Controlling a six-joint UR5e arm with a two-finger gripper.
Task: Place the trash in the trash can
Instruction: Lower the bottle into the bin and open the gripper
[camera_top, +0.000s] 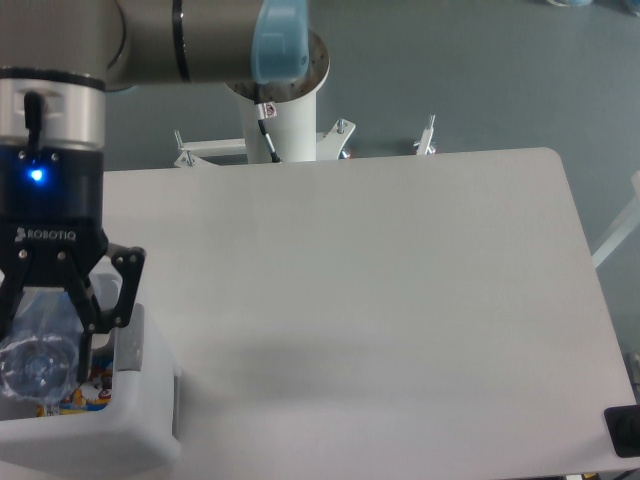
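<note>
My gripper (40, 345) hangs over the white trash can (140, 420) at the lower left and is shut on the crushed clear plastic bottle (35, 355), one piece of the trash. The bottle sits above the bin's opening. Beneath it, a sliver of the blue-and-orange snack packet (85, 395) shows inside the bin, mostly hidden by the bottle and fingers. The grey oval patch (127, 343) on the bin's rim is just right of the gripper.
The white table (380, 300) spreads to the right of the bin. The arm's white base post (280, 110) stands behind the table's far edge. A dark object (625, 430) sits at the lower right corner.
</note>
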